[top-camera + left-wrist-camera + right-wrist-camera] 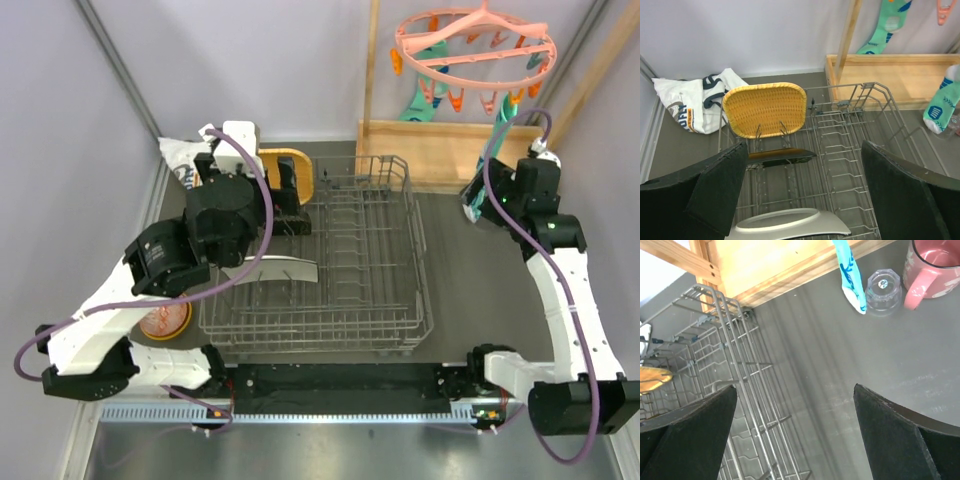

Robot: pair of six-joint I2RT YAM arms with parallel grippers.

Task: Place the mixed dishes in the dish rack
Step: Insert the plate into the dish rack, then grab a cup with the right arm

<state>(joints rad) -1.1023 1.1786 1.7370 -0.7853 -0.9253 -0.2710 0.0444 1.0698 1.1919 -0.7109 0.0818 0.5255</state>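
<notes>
The dish rack (380, 250) holds three dishes along its left side: the yellow woven basket (765, 110) upright at its far left corner, the black floral plate (781, 156) just nearer, and the pale plate (790, 222) nearer again. The left gripper (805, 190) hangs above that side, jaws spread wide and empty. The right gripper (795, 435), equally wide and empty, hovers just right of the rack's far right corner. The pink cup (932, 270) and small clear glass (883, 290) stand right of the rack; the orange bowl (165, 320) sits left of its near corner.
</notes>
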